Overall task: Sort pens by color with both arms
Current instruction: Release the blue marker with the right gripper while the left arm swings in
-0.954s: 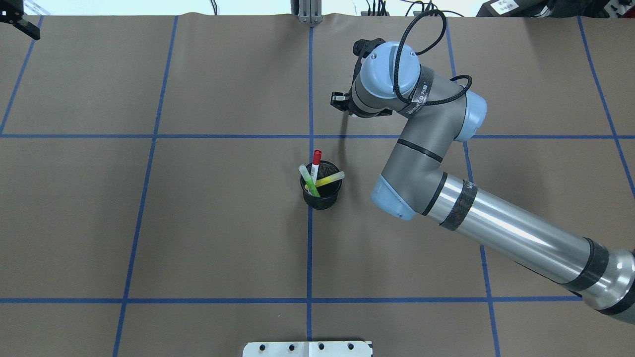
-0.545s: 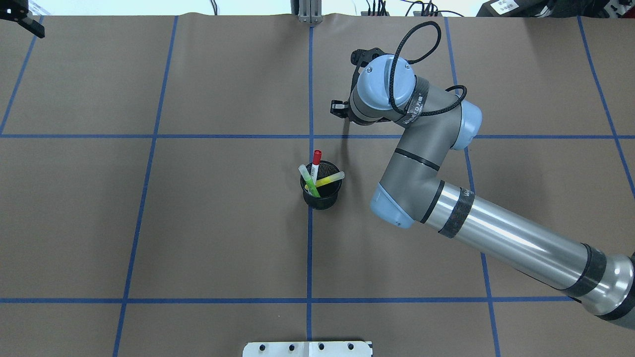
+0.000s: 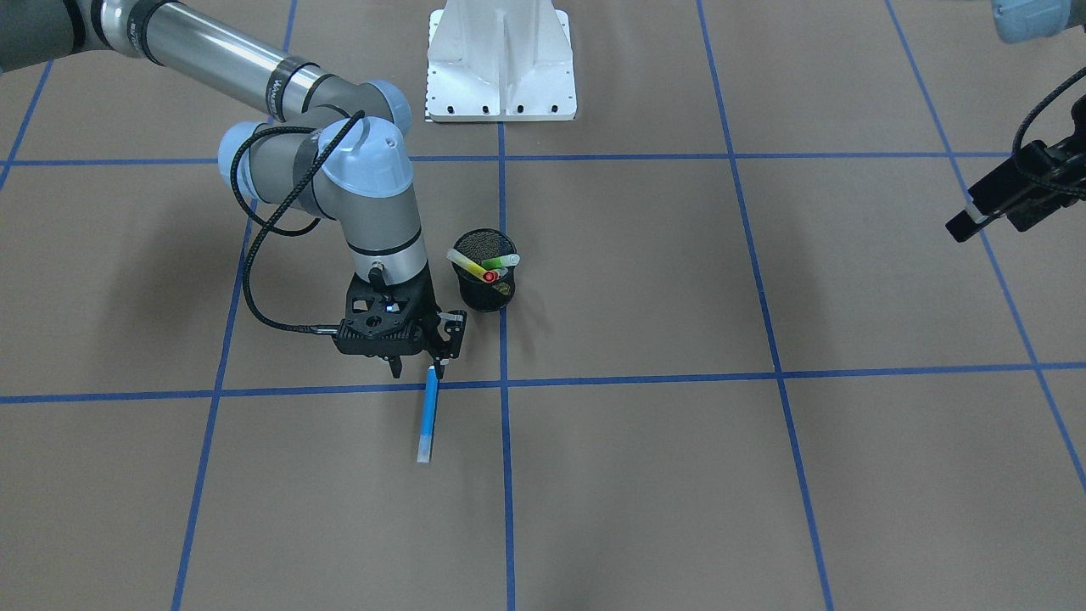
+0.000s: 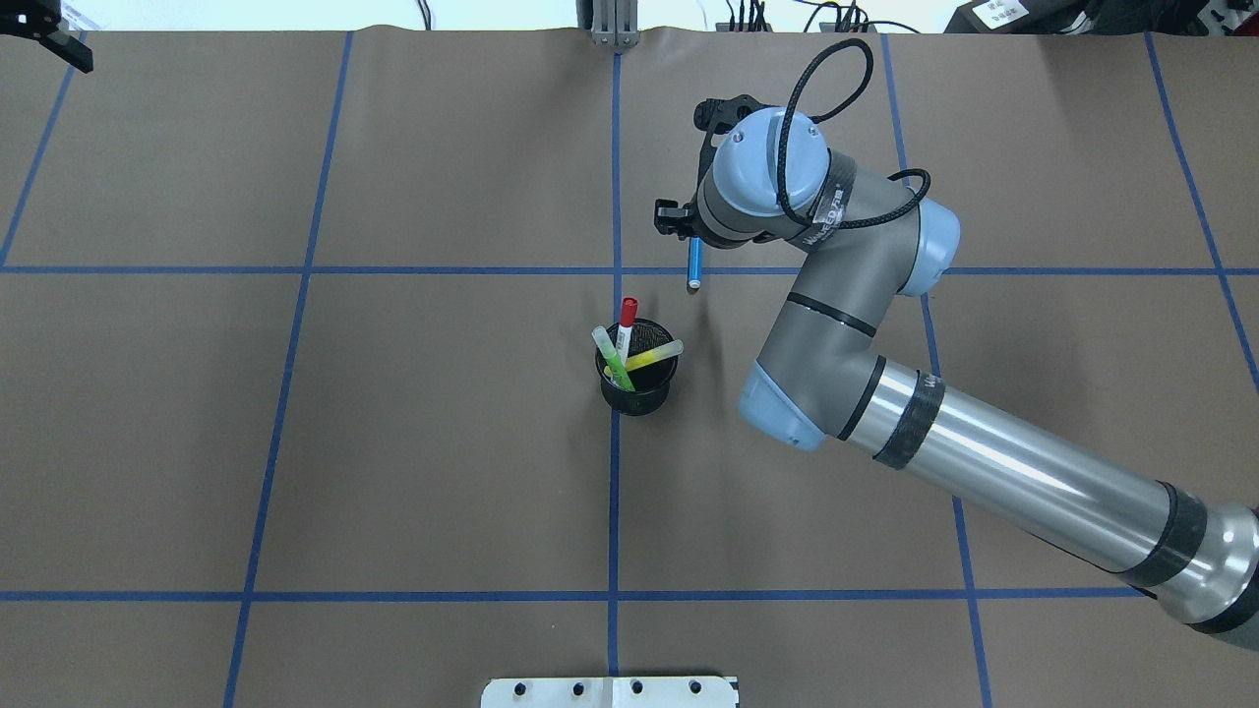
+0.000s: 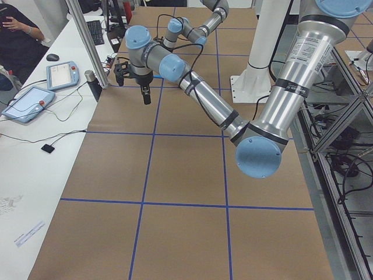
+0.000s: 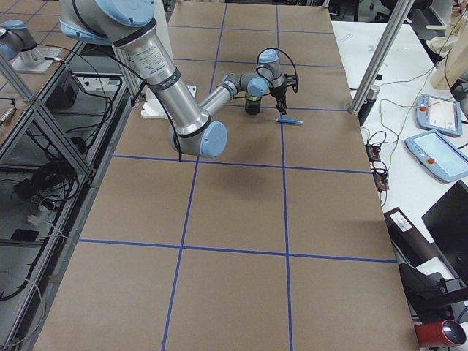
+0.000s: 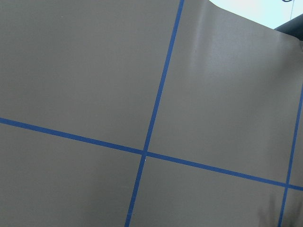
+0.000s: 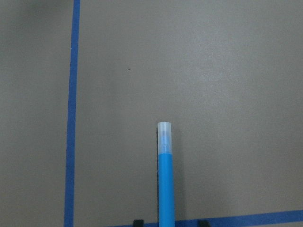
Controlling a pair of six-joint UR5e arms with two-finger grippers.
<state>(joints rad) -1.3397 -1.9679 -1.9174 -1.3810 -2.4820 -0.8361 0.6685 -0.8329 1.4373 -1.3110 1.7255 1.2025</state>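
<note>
The near left arm (image 5: pixel 204 104) stretches across the brown desk (image 5: pixel 186 175), its black end effector (image 5: pixel 145 97) hanging near a blue tape line (image 5: pixel 150 140); a person (image 5: pixel 17 35) is beyond.

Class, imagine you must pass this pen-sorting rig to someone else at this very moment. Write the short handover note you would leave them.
The right gripper is open, low over the table, with its fingers either side of one end of the blue pen and not clamping it.
The left gripper is far out over the table's corner. It is open, and no pen shows in it.
Pens: the blue pen lies flat on the table, outside the black mesh cup. The green pen, yellow pen and red-capped pen stand in the cup.
Done: blue is out.
Left: the three pens in the cup.
</note>
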